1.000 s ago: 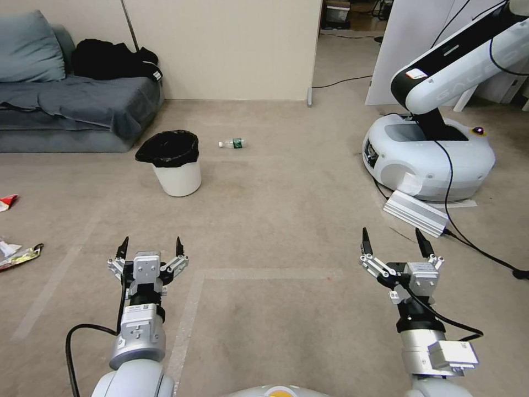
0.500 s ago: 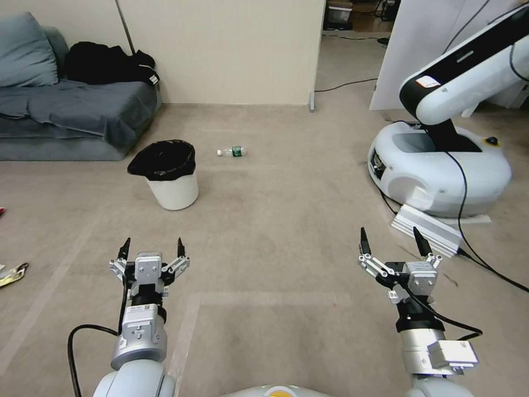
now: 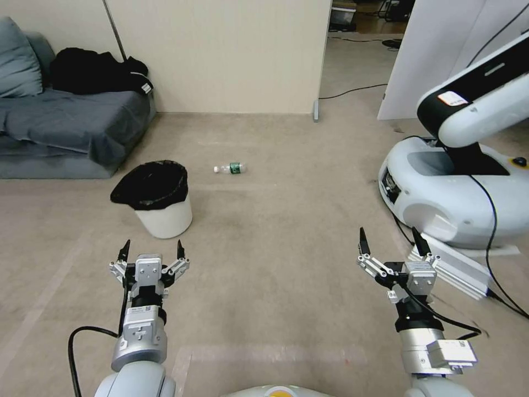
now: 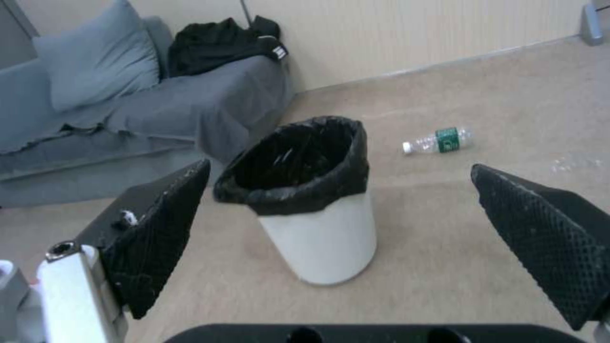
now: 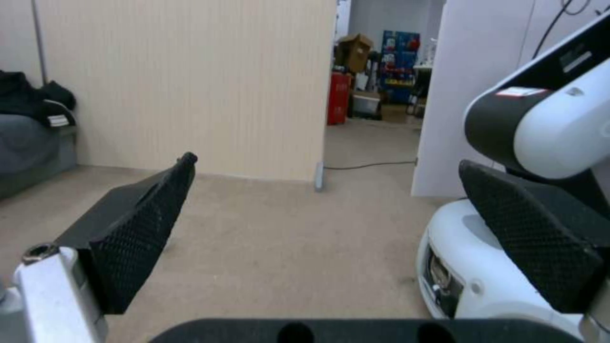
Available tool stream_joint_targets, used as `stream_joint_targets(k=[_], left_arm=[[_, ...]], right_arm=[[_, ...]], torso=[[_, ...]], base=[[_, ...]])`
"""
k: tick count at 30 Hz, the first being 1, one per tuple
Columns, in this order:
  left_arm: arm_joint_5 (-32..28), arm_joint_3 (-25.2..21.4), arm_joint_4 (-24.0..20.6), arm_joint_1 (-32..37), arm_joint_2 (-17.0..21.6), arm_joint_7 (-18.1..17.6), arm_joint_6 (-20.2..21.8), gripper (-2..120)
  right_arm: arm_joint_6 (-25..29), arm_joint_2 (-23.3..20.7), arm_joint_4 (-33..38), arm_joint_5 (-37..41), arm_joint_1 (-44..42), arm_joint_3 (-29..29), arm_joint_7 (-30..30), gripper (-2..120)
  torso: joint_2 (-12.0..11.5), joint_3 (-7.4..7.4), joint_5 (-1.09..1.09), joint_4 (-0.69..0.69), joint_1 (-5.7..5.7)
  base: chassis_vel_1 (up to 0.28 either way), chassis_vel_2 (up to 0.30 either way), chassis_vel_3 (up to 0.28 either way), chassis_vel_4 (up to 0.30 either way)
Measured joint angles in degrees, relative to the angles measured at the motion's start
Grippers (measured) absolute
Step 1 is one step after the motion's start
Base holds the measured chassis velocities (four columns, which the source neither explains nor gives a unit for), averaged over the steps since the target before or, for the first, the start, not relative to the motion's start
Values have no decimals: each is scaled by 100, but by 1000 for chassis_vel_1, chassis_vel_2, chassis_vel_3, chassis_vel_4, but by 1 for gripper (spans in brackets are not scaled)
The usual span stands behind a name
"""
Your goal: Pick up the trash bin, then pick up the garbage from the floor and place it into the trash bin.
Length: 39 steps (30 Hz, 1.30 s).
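Note:
The trash bin (image 3: 163,218), white with a crinkled black bag over its rim, stands upright on the carpet just ahead of my left gripper (image 3: 151,249), which is open and holds nothing. In the left wrist view the trash bin (image 4: 324,238) sits between the two black fingers (image 4: 159,238), a short way off. One piece of garbage, a small plastic bottle with a green label (image 3: 230,168), lies on the floor beyond the bin; the left wrist view has this bottle (image 4: 438,140) too. My right gripper (image 3: 390,241) hangs open over bare carpet.
A grey sofa (image 3: 66,132) with black clothing stands at the far left. Another white robot base (image 3: 457,193) with a cable and a metal box (image 3: 457,270) sits close on the right. A beige partition wall (image 3: 220,55) closes the back, with a doorway to its right.
The camera has moved forward: the bin and bottle now sit lower and nearer. Wrappers at the left edge have left the picture. Both grippers keep their pose.

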Motion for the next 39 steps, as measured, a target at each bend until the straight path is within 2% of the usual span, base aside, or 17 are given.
stream_joint_targets(k=[2,16,23,25,26,27,28,31,33,35,39], left_arm=[[7,-6,-3,1,0,-12,3,100],[52,-104,-85,14,-3,-207,40,100],[52,-109,-84,14,-5,-228,44,100],[51,-118,-85,11,-5,-238,45,100],[47,-123,-85,9,-5,-241,46,100],[47,-123,-85,9,-5,-241,46,100],[44,-127,-85,8,-5,-243,47,100],[34,-139,-85,9,-4,-246,49,100],[33,-145,-85,9,-4,-246,48,100],[29,-149,-85,7,-5,-247,49,100],[20,-156,-89,1,-5,-247,56,100]], right_arm=[[0,1,1,0,-2,0,-3,100],[25,0,-13,0,-8,22,-59,100],[25,0,-13,0,-19,25,-76,100],[25,0,-13,-1,-19,25,-79,100],[26,1,-12,-1,-20,27,-85,100],[26,1,-12,-1,-20,27,-85,100],[26,1,-13,-1,-20,30,-85,100],[77,0,-15,-2,-19,35,-115,100],[104,0,-24,-3,-19,35,-123,100],[158,0,-32,-3,-18,37,-131,100],[233,0,-44,-3,-13,40,-134,100]], torso=[[0,0,-6,0,0],[0,0,0,0,0],[0,0,-6,-1,0],[0,0,3,0,0],[0,0,-9,-1,0],[0,0,-9,-1,0],[0,0,3,-1,1],[0,1,-7,-1,1],[0,1,2,0,1],[0,0,-6,-1,0],[0,1,-4,-1,1]], base=[[-240,252,240,-238],[-229,232,225,-227],[-234,225,217,-224],[-246,233,242,-222],[-245,204,236,-230],[-245,204,236,-230],[-213,204,229,-236],[-206,212,235,-193],[-162,194,214,-186],[-162,136,160,-144],[-110,110,109,-92]])
